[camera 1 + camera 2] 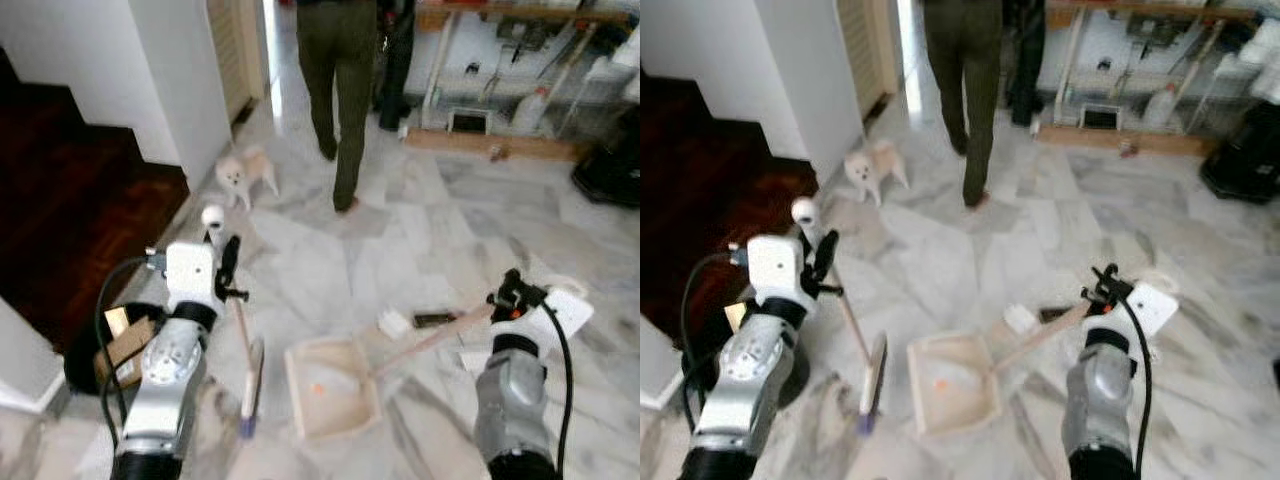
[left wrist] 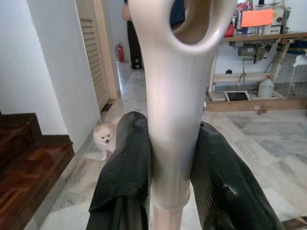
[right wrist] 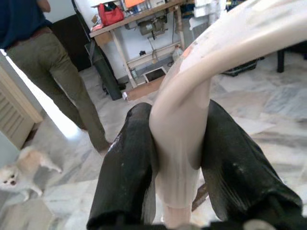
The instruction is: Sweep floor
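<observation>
My left gripper [image 1: 228,264] is shut on the cream handle of a broom [image 1: 243,345], near the handle's looped top end [image 2: 192,28]. The broom's head [image 1: 251,388] rests on the marble floor before me. My right gripper [image 1: 514,296] is shut on the long cream handle [image 3: 178,143] of a dustpan [image 1: 335,392]. The pan lies flat on the floor just right of the broom head, with a small orange bit [image 1: 318,389] inside. A white scrap [image 1: 393,322] and a dark flat object [image 1: 435,319] lie beyond the pan.
A person [image 1: 340,90] stands ahead, back turned, and a small white dog [image 1: 243,172] waits to their left. Dark wooden steps [image 1: 70,200] lie on my left. A black bin with cardboard [image 1: 120,345] sits by my left arm. Workbench clutter [image 1: 520,80] lines the back wall.
</observation>
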`<state>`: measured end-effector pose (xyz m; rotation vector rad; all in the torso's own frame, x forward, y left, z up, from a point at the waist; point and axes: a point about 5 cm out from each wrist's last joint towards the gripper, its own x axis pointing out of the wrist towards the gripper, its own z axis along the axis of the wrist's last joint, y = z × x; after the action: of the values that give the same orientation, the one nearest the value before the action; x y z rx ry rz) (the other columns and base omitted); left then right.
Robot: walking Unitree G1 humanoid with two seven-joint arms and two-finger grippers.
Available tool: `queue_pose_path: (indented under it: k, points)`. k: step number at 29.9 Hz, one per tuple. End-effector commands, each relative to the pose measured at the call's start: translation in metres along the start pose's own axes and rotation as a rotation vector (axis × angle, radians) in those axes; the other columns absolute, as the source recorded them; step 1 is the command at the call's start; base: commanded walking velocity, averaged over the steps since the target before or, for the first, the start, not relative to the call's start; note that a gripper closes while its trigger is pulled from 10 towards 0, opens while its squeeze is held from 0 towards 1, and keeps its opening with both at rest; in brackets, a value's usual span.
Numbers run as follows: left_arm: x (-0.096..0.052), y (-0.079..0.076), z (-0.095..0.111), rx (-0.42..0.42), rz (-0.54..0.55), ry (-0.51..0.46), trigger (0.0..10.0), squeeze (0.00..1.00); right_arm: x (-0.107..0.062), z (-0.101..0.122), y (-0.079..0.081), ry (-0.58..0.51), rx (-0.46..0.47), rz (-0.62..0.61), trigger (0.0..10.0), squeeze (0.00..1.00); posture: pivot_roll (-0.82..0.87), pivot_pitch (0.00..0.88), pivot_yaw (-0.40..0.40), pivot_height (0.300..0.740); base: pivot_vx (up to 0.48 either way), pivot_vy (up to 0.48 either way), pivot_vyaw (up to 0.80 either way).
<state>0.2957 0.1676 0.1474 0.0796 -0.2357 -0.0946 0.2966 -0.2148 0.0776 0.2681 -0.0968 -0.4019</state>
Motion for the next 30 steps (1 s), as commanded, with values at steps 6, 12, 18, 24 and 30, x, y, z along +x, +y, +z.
queue_pose_path:
  k: [6, 12, 18, 24, 30]
  points:
    - [0.0035, -0.001, 0.0081, 0.005, -0.007, -0.033, 10.0, 0.0, 0.0053, 0.0092, 0.0029, -0.042, 0.027, 0.002, 10.0, 0.0, 0.05, 0.053, 0.018, 0.74, 0.0, 0.309, 0.0]
    - [0.0037, -0.0012, 0.0078, 0.002, -0.008, -0.03, 10.0, 0.0, 0.0057, 0.0091, 0.0029, -0.042, 0.027, 0.001, 10.0, 0.0, 0.06, 0.056, 0.018, 0.74, 0.0, 0.311, 0.0]
    - [0.0034, -0.0015, 0.0079, 0.0, -0.008, -0.029, 10.0, 0.0, 0.0053, 0.0086, 0.0034, -0.04, 0.028, 0.002, 10.0, 0.0, 0.06, 0.058, 0.017, 0.74, 0.0, 0.312, 0.0]
    - [0.0032, -0.0018, 0.0078, -0.003, -0.014, -0.028, 10.0, 0.0, 0.0053, 0.0084, 0.0037, -0.039, 0.027, 0.001, 10.0, 0.0, 0.06, 0.061, 0.018, 0.74, 0.0, 0.311, 0.0]
    - [0.0026, -0.0038, 0.0077, 0.008, -0.033, -0.03, 10.0, 0.0, 0.0056, 0.0084, 0.0037, -0.04, 0.03, 0.001, 10.0, 0.0, 0.06, 0.061, 0.017, 0.74, 0.0, 0.097, 0.0]
